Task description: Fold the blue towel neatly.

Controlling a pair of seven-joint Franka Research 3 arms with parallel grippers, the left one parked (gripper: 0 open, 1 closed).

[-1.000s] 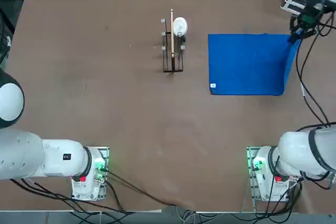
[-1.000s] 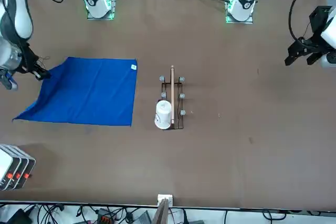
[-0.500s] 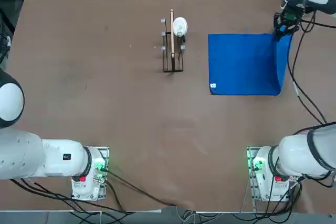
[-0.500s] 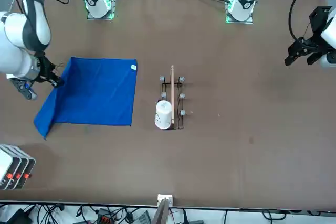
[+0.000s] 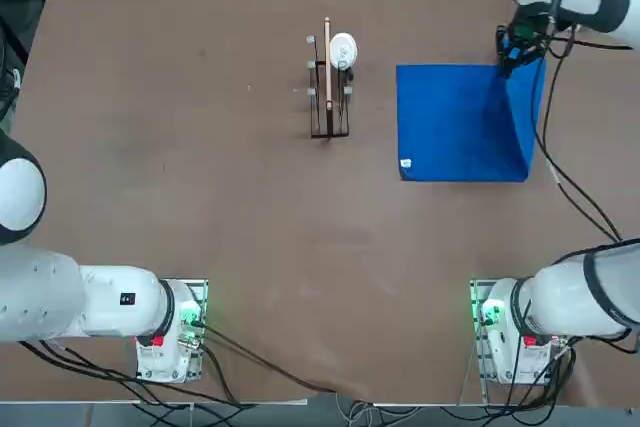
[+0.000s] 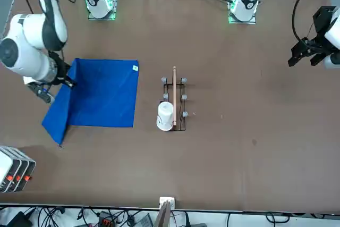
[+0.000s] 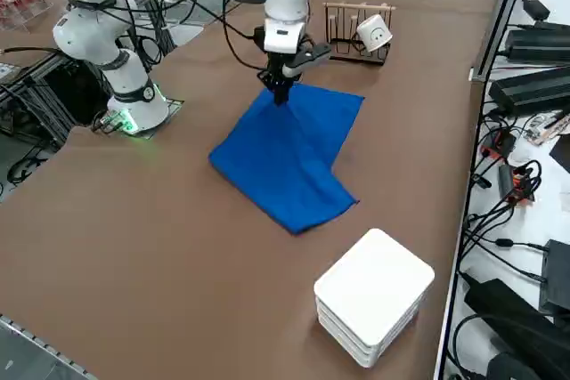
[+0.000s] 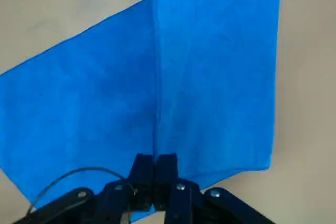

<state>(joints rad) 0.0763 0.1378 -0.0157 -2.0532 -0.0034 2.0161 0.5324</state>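
Observation:
The blue towel [image 5: 455, 125] lies on the brown table right of the rack, its white tag [image 5: 405, 163] at the near left corner. My right gripper [image 5: 507, 53] is shut on the towel's far right corner and holds it lifted above the cloth. The right-hand strip rises as a flap [image 5: 522, 112] from the table to the fingers. In the front view the gripper [image 6: 66, 81] hangs over the towel [image 6: 103, 94], whose raised strip droops toward the table. The wrist view shows the fingers [image 8: 154, 162] pressed together on the towel [image 8: 210, 77], which drapes down from them.
A small black wire rack [image 5: 328, 95] with a white cup [image 5: 342, 49] stands left of the towel. A stack of white boxes [image 7: 374, 298] sits beyond the towel near the table's far right corner. Cables run along the table's far edge.
My right gripper has carried the held corner leftward over the towel across both earlier frames. The right strip has lifted off the table and the cloth's footprint has narrowed.

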